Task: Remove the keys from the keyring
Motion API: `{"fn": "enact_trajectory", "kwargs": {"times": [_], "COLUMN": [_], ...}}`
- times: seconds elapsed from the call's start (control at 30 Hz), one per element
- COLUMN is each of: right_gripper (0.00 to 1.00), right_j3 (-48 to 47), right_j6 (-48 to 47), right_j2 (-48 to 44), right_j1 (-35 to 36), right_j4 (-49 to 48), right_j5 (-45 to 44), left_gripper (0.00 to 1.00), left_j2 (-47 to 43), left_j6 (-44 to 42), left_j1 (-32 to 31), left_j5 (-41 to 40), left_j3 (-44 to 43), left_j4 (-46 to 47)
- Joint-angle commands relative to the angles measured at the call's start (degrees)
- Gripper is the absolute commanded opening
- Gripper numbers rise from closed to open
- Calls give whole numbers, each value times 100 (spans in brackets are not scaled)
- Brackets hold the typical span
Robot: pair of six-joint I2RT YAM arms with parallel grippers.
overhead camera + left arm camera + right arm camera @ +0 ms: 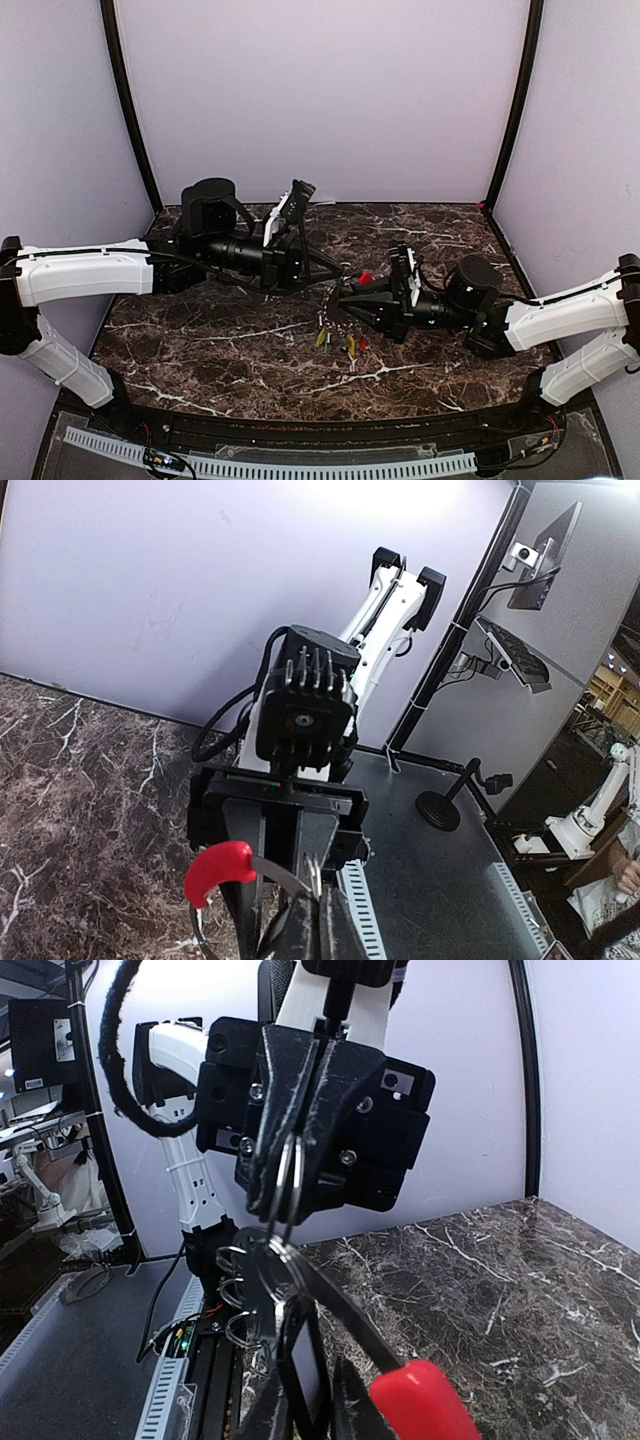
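- one marble table [450, 240] lies under it all; anything let go falls onto that hard top and may bounce or skid out of easy reach.
- both arms, the left arm [90, 272] and the right arm [560, 315], meet nose to nose over its middle. a pull out of line would load the wrists against each other, since only a thin ring joins them.
- left gripper [343, 272]: fingers pinched together on the wire of the keyring [286, 1175], which hangs in the air between the two tools. on round wire that hold may swivel or slip.
- right gripper [343, 296]: fingers are still closing on the ring's other side, near its red segment [220, 870], though the exact contact is partly hidden. two hard clamps could keep the coil from spreading, so a key would jam.
- hanging keys [258, 1285] dangle in a silver cluster under the left tips; a jerk could swing them round a finger.
- keys [350, 345] with coloured tags hang from the ring just below; a dipping arm could knock them.
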State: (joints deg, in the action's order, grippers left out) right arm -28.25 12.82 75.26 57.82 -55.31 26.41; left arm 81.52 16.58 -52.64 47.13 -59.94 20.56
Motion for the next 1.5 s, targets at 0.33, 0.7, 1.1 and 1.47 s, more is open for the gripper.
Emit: {"fn": "enact_trajectory", "kwargs": {"times": [0.33,0.7,1.1,1.47], "right_gripper": [0,0,0,0], "right_j3": [166,366,472,380], "right_j6": [50,-121,-77,107], "right_j2": [-110,-369,-575,-232], "right_j1": [71,71,71,89], "right_j4": [-306,2,30,121], "right_j5": [-827,-1385,-1756,-1415], "left_gripper": [0,0,0,0], "left_j2": [-194,-440,-541,-692], "left_j6": [-172,-139,-133,-178], "left_j1": [215,354,421,428], "left_j5": [-66,-540,-571,-579], "left_j3": [145,492,700,888], "left_j4": [-118,178,381,573]}}
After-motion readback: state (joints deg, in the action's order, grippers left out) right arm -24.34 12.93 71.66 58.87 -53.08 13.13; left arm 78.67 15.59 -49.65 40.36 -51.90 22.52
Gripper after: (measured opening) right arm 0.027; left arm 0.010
